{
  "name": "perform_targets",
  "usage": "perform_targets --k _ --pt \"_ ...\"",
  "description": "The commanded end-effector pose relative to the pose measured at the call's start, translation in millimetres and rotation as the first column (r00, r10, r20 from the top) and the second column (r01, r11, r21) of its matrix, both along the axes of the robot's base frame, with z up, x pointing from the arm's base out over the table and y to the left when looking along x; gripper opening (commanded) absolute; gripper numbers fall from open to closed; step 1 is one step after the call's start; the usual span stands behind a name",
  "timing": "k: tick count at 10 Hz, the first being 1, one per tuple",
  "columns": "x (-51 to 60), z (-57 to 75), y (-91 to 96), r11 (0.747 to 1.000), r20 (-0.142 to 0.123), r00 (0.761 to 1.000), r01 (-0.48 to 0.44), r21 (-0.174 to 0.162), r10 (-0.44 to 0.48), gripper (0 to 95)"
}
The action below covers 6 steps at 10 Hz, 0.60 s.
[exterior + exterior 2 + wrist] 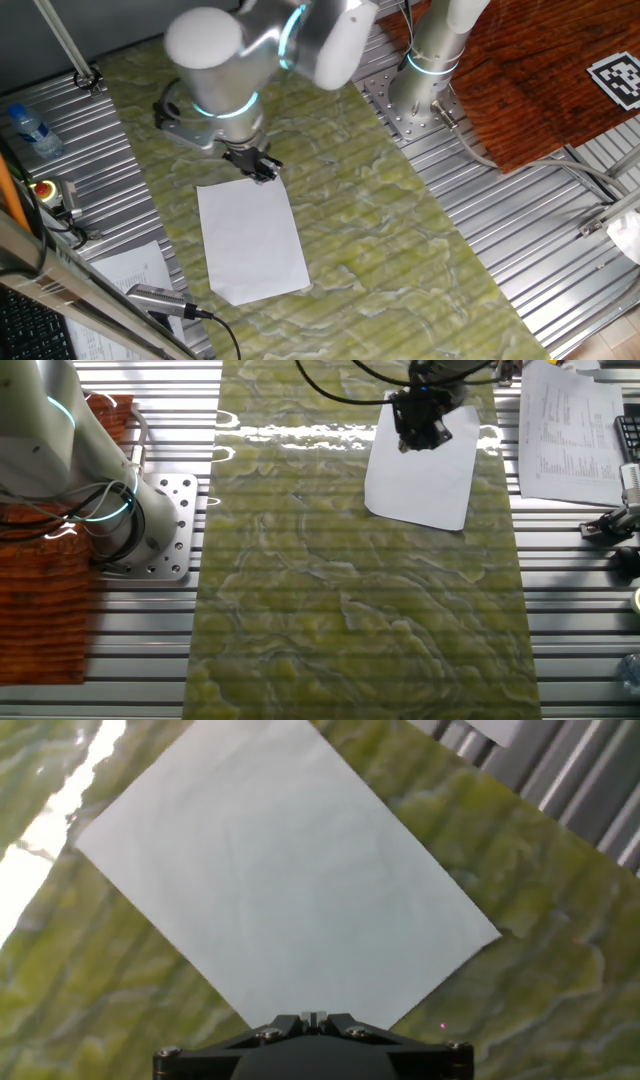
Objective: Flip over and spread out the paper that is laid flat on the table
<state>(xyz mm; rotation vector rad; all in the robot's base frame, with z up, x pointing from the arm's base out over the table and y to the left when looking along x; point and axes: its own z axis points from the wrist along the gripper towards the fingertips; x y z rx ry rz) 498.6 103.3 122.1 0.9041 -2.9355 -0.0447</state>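
Observation:
The paper (250, 240) is a blank white sheet lying flat on the green-yellow marbled table (400, 230). It also shows in the other fixed view (425, 470) and fills the hand view (290, 870). My gripper (262, 168) is at the sheet's far edge near one corner, well above the table. It also shows in the other fixed view (420, 432). In the hand view the gripper (313, 1017) has its fingertips pressed together, and the sheet's nearest corner is hidden behind them. I cannot tell whether paper is pinched between them.
A printed sheet (130, 268) lies on the ribbed metal panel beside the table, with a handheld tool (160, 298) near it. A water bottle (30, 130) lies at the far left. The arm's base (425, 90) and a reddish-brown board (540, 70) are at the right.

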Motion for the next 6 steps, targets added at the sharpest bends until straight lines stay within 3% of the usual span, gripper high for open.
perform_targets --k 1,4,6 --pt "-6.4 -6.9 16.7 0.999 -0.007 0.999 0.043 -0.004 -0.043 0.0" --pt "-13.8 -18.6 44.8 1.0 -0.001 1.0 0.027 0.001 -0.027 0.0" --pt "-3.8 -28.8 53.7 1.0 0.011 1.0 0.025 -0.001 -0.025 0.0"
